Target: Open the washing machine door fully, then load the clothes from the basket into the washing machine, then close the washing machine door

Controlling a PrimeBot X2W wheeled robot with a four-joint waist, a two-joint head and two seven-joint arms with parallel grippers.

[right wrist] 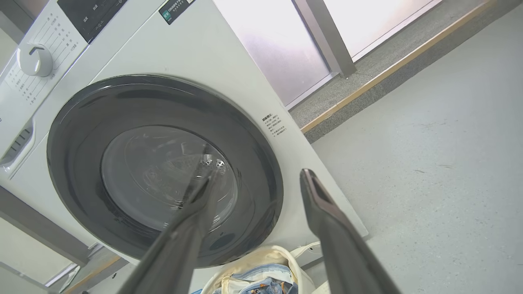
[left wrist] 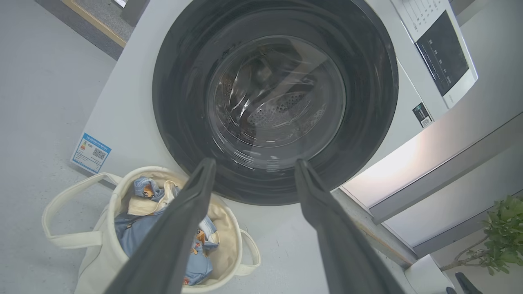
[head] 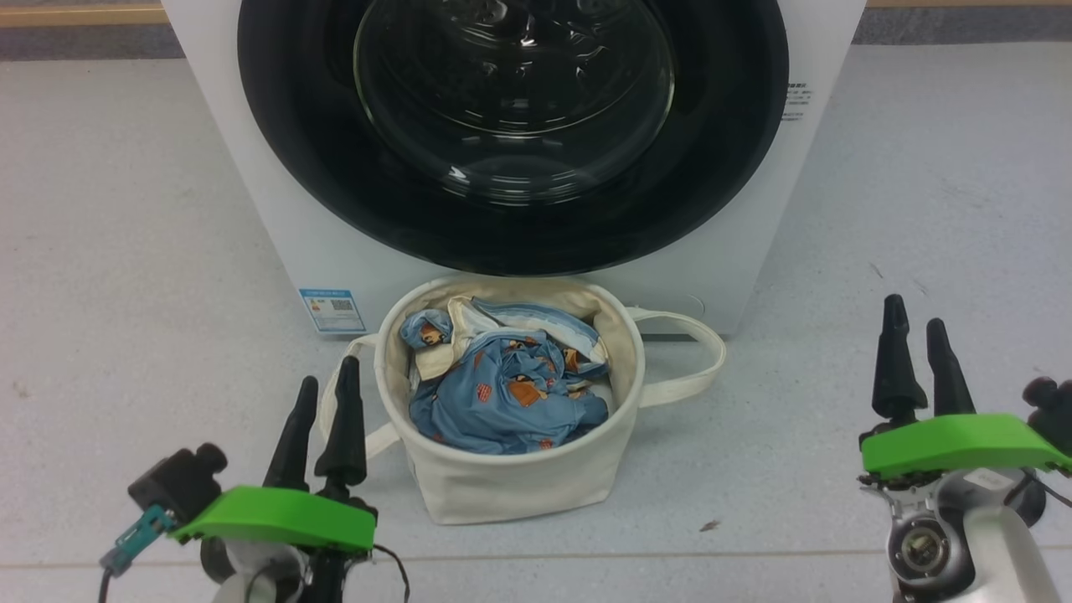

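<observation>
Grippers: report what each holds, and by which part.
Nothing is held: the left gripper and right gripper stand open and empty, either side of the basket.

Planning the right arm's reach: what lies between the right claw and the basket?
Head view: bare floor, crossed by one loop handle of the basket.

- The left gripper (left wrist: 254, 162) has its two dark fingers spread wide, with nothing between them.
- Beyond the fingertips, the washing machine door (left wrist: 179, 106) lies flush in the white washing machine (left wrist: 130, 110).
- Behind the finger at the view's left, the basket (left wrist: 96, 261) holds the clothes (left wrist: 124, 234), blue with a beige piece.
- Further left of that finger is a label sticker (left wrist: 91, 152).
- Far right of the other finger is a leafy plant (left wrist: 504, 232).
</observation>
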